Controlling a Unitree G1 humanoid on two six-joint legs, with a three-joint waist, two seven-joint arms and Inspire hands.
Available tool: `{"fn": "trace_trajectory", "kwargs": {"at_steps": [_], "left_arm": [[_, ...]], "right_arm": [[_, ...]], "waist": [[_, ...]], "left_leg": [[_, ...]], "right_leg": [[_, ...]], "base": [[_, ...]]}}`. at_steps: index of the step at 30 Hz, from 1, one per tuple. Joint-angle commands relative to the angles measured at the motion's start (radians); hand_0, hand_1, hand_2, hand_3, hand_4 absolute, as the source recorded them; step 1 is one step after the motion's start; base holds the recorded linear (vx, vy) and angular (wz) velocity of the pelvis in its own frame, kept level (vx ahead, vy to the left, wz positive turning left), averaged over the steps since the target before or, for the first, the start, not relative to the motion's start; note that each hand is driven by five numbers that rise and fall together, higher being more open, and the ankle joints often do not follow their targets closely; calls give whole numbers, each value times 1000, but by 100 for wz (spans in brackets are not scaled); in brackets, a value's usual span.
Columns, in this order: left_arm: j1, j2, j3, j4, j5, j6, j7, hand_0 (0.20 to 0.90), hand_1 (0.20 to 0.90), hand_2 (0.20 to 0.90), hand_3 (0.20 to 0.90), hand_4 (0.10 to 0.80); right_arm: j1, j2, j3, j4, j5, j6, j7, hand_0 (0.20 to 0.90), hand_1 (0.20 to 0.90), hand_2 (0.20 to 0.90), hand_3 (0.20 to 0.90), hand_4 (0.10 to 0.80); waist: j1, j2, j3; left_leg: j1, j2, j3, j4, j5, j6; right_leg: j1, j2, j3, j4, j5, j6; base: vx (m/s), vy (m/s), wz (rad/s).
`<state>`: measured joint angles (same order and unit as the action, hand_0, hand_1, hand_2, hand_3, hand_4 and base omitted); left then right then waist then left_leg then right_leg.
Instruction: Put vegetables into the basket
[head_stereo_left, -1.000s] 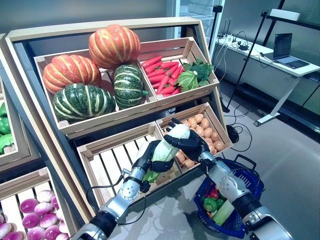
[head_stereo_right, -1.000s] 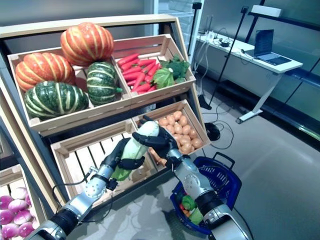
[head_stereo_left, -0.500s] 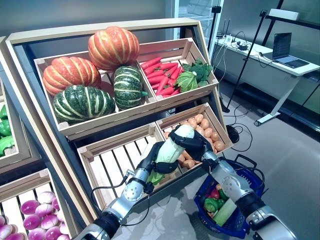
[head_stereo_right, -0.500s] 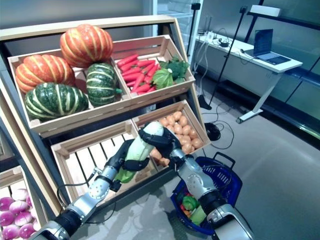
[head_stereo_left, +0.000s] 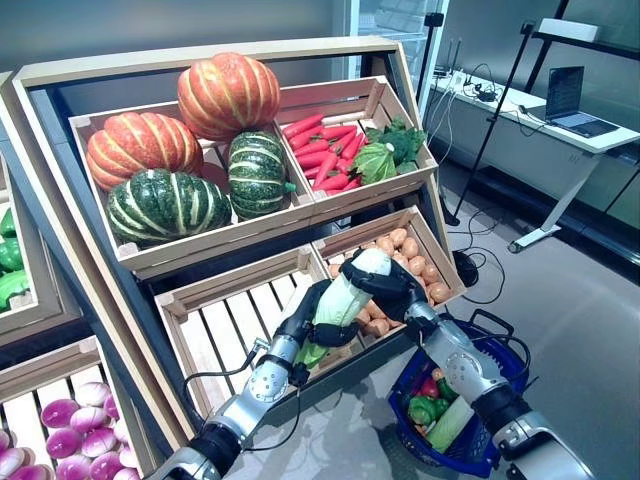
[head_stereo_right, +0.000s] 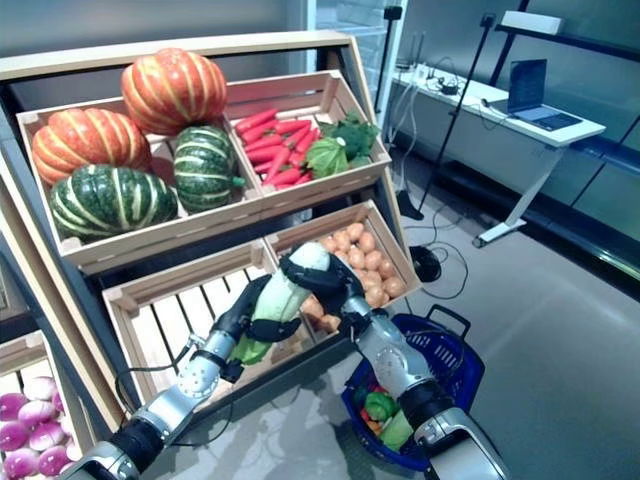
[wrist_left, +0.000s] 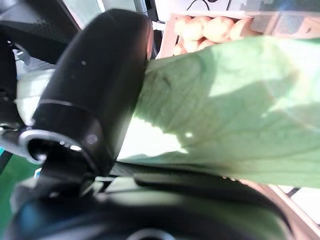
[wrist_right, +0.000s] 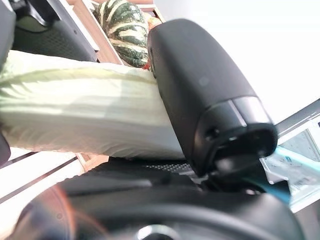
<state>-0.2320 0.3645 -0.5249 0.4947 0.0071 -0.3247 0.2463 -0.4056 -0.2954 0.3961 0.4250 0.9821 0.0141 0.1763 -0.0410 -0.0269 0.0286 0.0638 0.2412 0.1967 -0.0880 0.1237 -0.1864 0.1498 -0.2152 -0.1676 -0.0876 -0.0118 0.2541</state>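
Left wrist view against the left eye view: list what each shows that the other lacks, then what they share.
Only the left wrist view shows, from very close, the left hand's thumb pressed against the cabbage's green leaf.

Only the left eye view shows the whole scene: the pumpkins, the carrots, the blue basket on the floor with vegetables in it, and the right hand clasping the cabbage's pale top.

Both show the cabbage held in the left hand and the crate of potatoes beyond it.
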Motion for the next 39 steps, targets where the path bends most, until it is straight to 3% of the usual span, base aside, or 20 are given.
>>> {"fn": "trace_trajectory", "kwargs": {"at_steps": [1,8,20,32,37,39], "left_arm": [[-157,18,83,101,32,-39,51,900,900,900,900,800],[-131,50,147,196,48,-27,36,900,900,900,900,800],[-87,179,249,287,63,-44,-1,900,900,900,900,800],[-94,202,291,292,28,-30,-5,900,900,900,900,800],[-87,218,290,198,-8,-26,-19,900,900,900,900,800],[-130,228,260,150,-67,-19,-21,900,900,900,900,800]], "right_arm": [[-162,9,-141,-112,31,-125,35,300,300,300,300,400],[-132,-95,-202,-101,-18,-137,36,300,300,300,300,400],[-31,-263,-333,14,-6,-181,51,300,300,300,300,400],[-9,-344,-430,103,-90,-224,-81,300,300,300,300,400],[2,-368,-452,161,-143,-236,-147,300,300,300,300,400],[-26,-377,-442,188,-153,-259,-183,300,300,300,300,400]], "waist": [[-14,3,-37],[-30,2,-34],[-51,5,-26],[-70,9,-17],[-68,5,19],[-56,-1,69]], "left_leg": [[34,-69,28,8,-109,66],[33,-65,41,9,-106,65],[29,-54,62,10,-99,57],[27,-54,80,22,-105,58],[-33,-41,81,152,-142,63],[-126,-25,54,299,-190,61]], "right_leg": [[-62,70,39,0,36,-89],[-70,71,50,0,41,-85],[-81,77,62,0,54,-80],[-90,82,76,4,58,-82],[-140,75,82,109,23,-99],[-216,58,63,219,-12,-111]], "base": [[0,0,0],[-5,0,0],[-26,-1,-8],[-25,3,-6],[-65,-66,-8],[-314,-161,-21]]}}
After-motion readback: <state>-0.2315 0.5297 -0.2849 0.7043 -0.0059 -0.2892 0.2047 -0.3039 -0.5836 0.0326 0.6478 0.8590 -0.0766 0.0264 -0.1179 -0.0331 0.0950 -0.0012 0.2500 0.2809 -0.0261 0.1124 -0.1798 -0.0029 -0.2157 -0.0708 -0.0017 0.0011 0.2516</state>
